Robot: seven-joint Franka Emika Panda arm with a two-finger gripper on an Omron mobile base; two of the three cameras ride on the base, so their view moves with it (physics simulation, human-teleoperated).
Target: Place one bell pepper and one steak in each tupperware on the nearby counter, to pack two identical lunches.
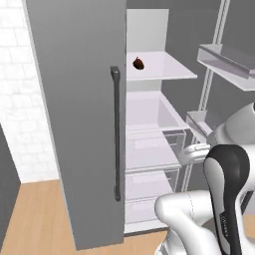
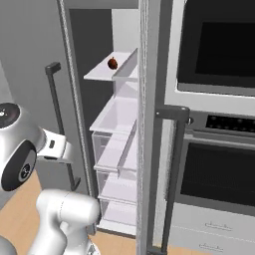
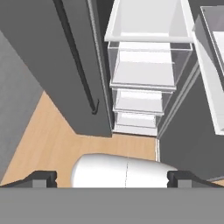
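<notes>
- One bell pepper (image 1: 138,63), the darker brownish-red one, sits alone on the fridge's upper shelf (image 1: 164,69), well above the jaws and apart from them.
- The gripper (image 3: 112,179) stands with its jaws spread wide and nothing between them; the two dark fingertips (image 3: 41,178) sit far apart.
- Beyond the jaws in the hand view lie the clear fridge drawers (image 3: 142,70), stacked, with the wooden floor (image 3: 61,144) nearer.
- To one side of the jaws stands the grey fridge door (image 1: 79,119) with its dark bar handle (image 1: 116,134).
</notes>
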